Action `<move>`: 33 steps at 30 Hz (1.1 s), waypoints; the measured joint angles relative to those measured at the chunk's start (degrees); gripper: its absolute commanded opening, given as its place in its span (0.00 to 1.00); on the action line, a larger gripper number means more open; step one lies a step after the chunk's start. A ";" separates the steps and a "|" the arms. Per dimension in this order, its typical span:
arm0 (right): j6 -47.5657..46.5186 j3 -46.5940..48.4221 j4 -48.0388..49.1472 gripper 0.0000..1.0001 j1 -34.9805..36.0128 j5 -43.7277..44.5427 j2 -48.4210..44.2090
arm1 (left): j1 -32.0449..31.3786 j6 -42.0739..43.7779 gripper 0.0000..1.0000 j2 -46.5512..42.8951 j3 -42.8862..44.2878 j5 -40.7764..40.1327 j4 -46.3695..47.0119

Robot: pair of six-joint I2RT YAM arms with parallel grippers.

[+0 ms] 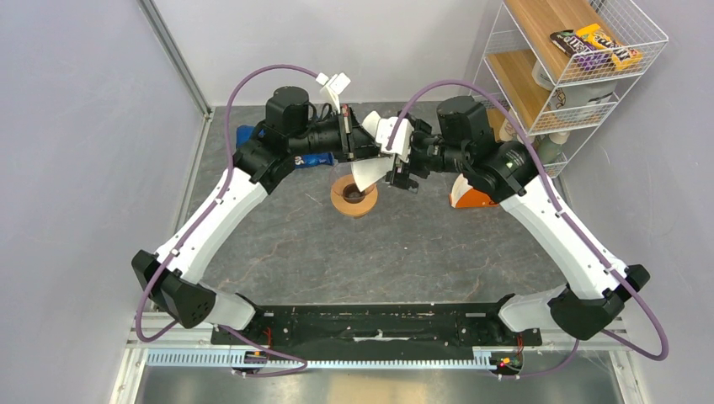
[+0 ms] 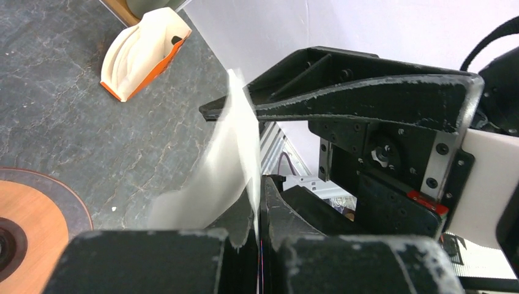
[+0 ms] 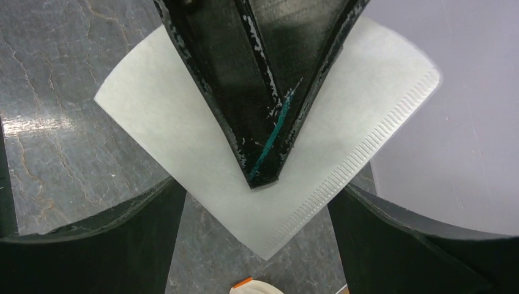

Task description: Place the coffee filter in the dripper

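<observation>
We see the thin white paper cone filter (image 3: pixel 183 135) pinched flat in the left tool (image 3: pixel 264 156), closed on its middle, approx. over the round orange-tan dripper (image 1: pixel 339 198) on the grey bench (image 1: pixel 421 252). The right tool (image 3: pixel 254 196) gapes wide either side, holding nothing. We judge the filter v. light, floppy, easily creased, so pinch gently near the open edge.

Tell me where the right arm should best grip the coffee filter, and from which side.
Probably the crimped seam of the coffee filter, coming edge-on from that side. The sheet hangs flat and thin, and the left fingers pinch its middle, so only the edges are free.
</observation>
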 measured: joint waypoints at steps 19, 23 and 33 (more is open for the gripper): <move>-0.98 0.79 -0.42 0.45 0.59 0.44 0.72 | 0.70 0.11 0.29 0.85 0.85 -0.24 -1.42; -0.98 0.76 -0.42 0.48 0.59 0.44 0.70 | 1.46 0.11 0.30 0.85 0.94 -0.15 -1.38; -0.90 0.76 -0.48 0.59 0.39 0.61 0.59 | 1.29 0.09 0.02 0.35 0.20 1.70 2.45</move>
